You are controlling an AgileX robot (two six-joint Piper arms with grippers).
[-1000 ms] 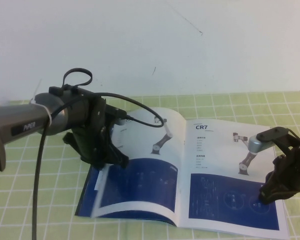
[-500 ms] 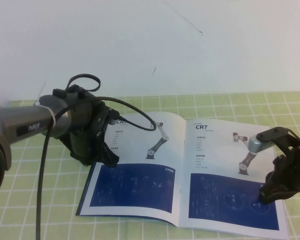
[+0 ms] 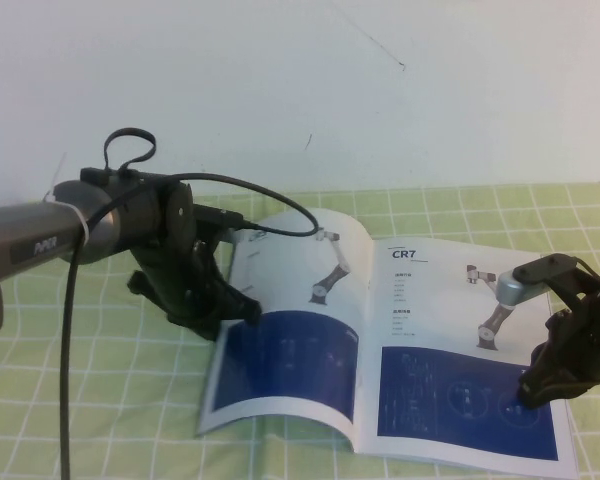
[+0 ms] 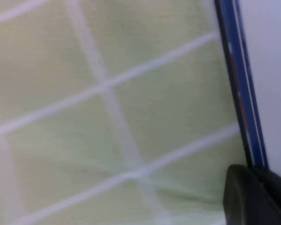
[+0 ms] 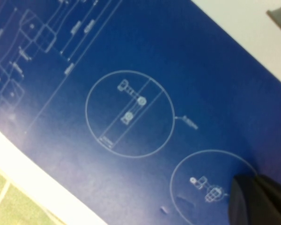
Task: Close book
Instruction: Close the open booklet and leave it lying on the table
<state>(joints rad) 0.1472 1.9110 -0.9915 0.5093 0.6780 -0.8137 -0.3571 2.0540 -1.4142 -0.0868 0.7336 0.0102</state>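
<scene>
Propping raised book (image 3: 410,300) page, left gripper (image 3: 242,312); right gripper (image 3: 533,393) on opposite page.

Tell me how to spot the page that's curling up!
Look at the green checked cloth, then the open book lying on it. The right gripper rests on its flat right page; the left gripper is at the outer edge of the left page. That left page is the one bowed up off the cloth.
</scene>
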